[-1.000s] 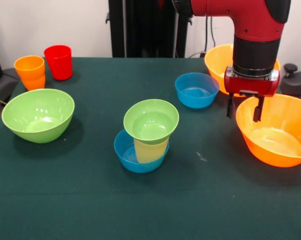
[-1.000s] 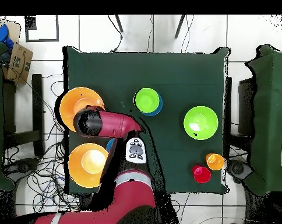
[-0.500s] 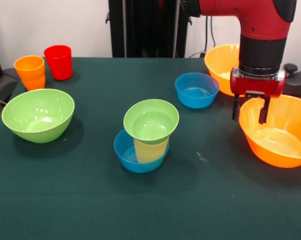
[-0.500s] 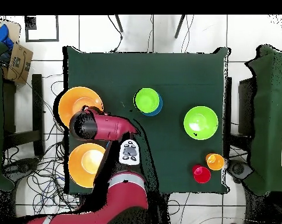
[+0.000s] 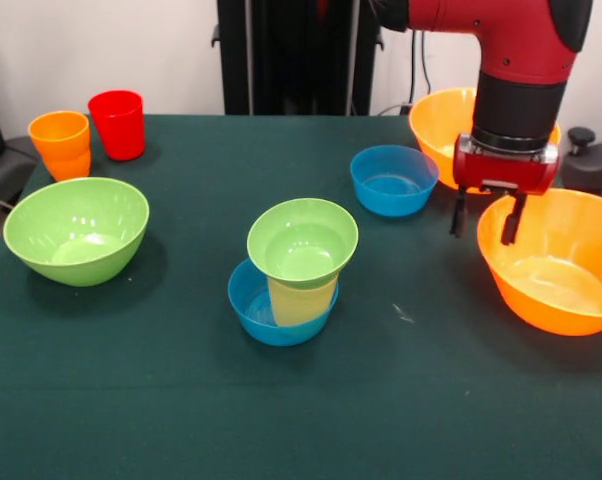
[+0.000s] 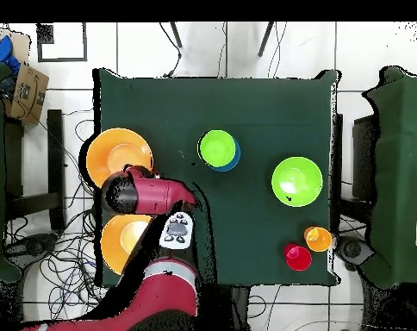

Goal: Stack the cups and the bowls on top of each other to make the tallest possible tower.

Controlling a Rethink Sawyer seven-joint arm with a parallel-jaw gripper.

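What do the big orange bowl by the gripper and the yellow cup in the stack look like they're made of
The big orange bowl looks like glossy moulded plastic: bright highlights run along its rim and inside. The yellow cup seems a thinner, translucent plastic, since the blue bowl it stands in shows faintly through its wall. Neither is certain.

Red arm reaches between two orange bowls.

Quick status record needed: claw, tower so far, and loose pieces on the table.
claw: open, empty, fingers straddling the near orange bowl's rim
tower: blue bowl, yellow cup, small green bowl on top
second orange bowl: behind the arm
loose blue bowl
large green bowl
cups: orange and red, far corner
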